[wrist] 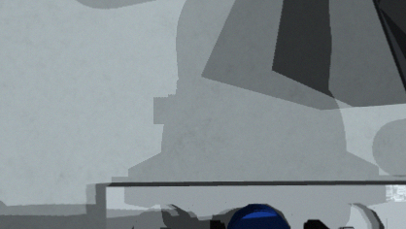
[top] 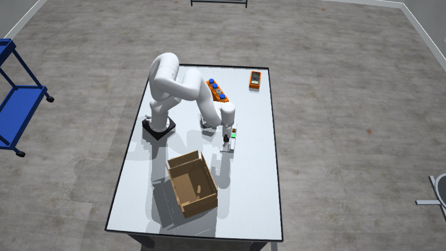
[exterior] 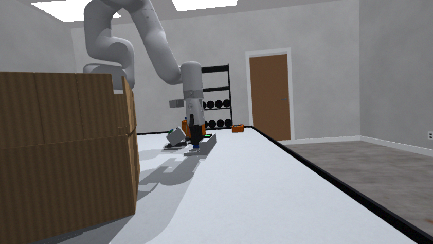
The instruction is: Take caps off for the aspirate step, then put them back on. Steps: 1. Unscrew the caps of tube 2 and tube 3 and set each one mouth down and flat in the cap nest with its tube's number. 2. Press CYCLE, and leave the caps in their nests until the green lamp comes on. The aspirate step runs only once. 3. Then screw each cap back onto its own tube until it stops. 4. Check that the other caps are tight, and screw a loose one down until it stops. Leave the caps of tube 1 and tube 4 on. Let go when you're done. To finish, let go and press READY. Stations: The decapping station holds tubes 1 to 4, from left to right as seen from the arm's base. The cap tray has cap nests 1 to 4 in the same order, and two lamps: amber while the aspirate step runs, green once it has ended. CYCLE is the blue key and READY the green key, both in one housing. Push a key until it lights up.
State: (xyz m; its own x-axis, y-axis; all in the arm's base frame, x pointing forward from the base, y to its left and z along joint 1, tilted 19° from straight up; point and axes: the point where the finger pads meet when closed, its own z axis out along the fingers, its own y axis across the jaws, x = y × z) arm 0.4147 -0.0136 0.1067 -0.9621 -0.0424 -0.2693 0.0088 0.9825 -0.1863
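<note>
One blue round screw cap (wrist: 257, 218) is seen at the bottom edge of the wrist view, seated in the long grey cap tray (wrist: 301, 194), with the dark tips of the fingers (exterior: 196, 134) showing on either side of it; the fingers are held about half open and straddle the cap without being clenched on it, so nothing is grasped; whether a pad already touches the cap's side cannot be told. In the exterior view the white arm is pointed straight down and the fingers are lowered to the tray (exterior: 209, 144), the cap (exterior: 195, 146) being glimpsed just under them at the tray's near end; a lit green lamp (exterior: 207, 135) is shown on the tray behind the wrist, and a tilted grey key housing (exterior: 175, 136) is set just beside the tray on the arm's side. In the top view the lamp (top: 233, 135) is seen lit beside the wrist; the orange block-shaped decapping station (top: 211, 90) is placed well apart from the tray, farther along the white worktop (top: 249, 171); three of its four tubes are fitted with blue caps and one tube (top: 218, 91), between capped neighbours, is left open. An open brown cardboard box (top: 184, 162) and an orange handheld meter (top: 255, 79) are also set on the worktop.
</note>
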